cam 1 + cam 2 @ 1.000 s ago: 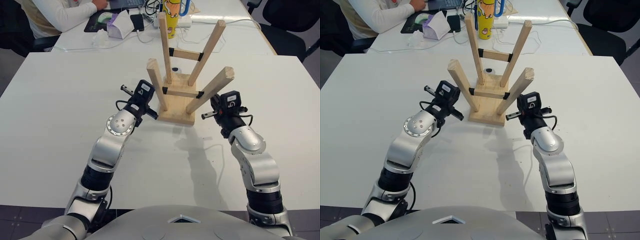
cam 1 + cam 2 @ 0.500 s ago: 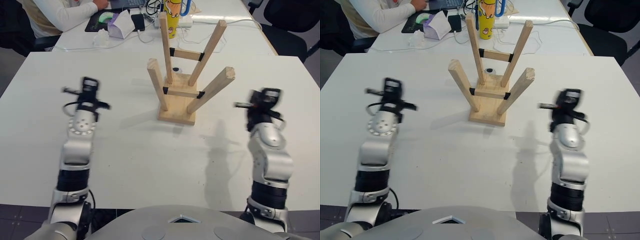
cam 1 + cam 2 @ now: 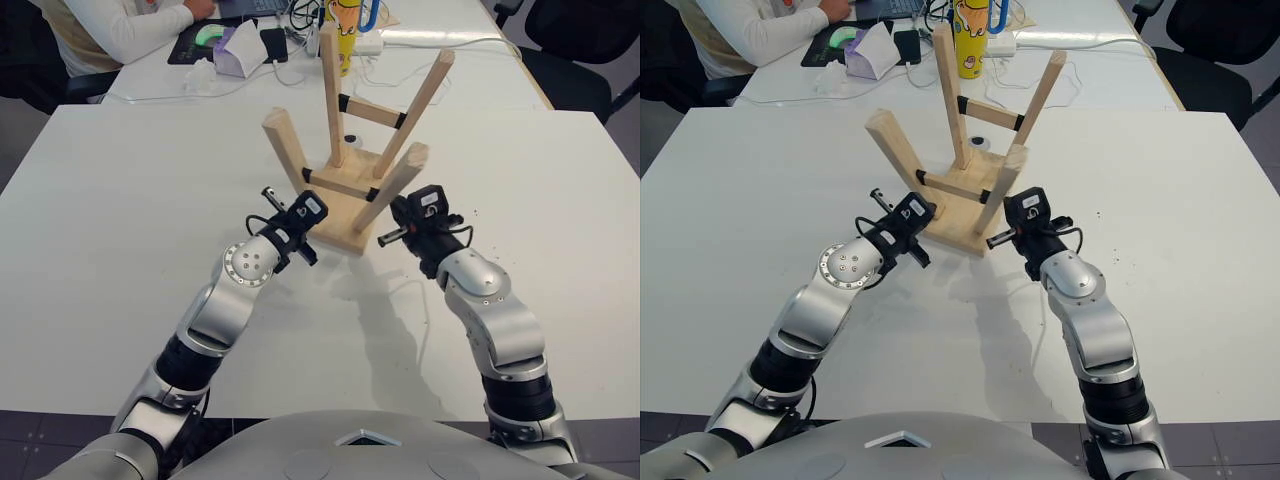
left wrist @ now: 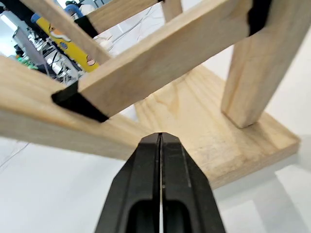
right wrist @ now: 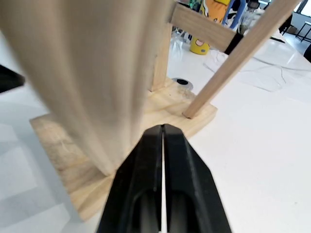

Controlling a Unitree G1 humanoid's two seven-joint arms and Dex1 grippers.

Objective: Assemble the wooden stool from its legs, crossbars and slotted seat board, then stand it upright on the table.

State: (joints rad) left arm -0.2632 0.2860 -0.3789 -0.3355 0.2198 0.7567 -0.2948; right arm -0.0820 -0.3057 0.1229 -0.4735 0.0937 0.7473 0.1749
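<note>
Stool: your wooden stool [image 3: 352, 185] sits upside down near the middle of the white table [image 3: 120, 200]. Its seat board [image 3: 338, 230] is at the bottom and four legs [image 3: 284, 150] point up. Crossbars [image 3: 372, 112] join the legs at black brackets.
Left gripper [image 4: 160, 138]: the fingers are pressed together with nothing between them. The tip sits low under a crossbar, by the seat board's near-left corner.
Right gripper [image 5: 163, 127]: it is clenched and empty, with the tip close to the seat board's near-right edge beside a leg.
Contact: you cannot tell whether either tip touches the wood.
Beyond the stool: a yellow bottle [image 3: 972, 40] and a tissue pack [image 3: 872, 50].
</note>
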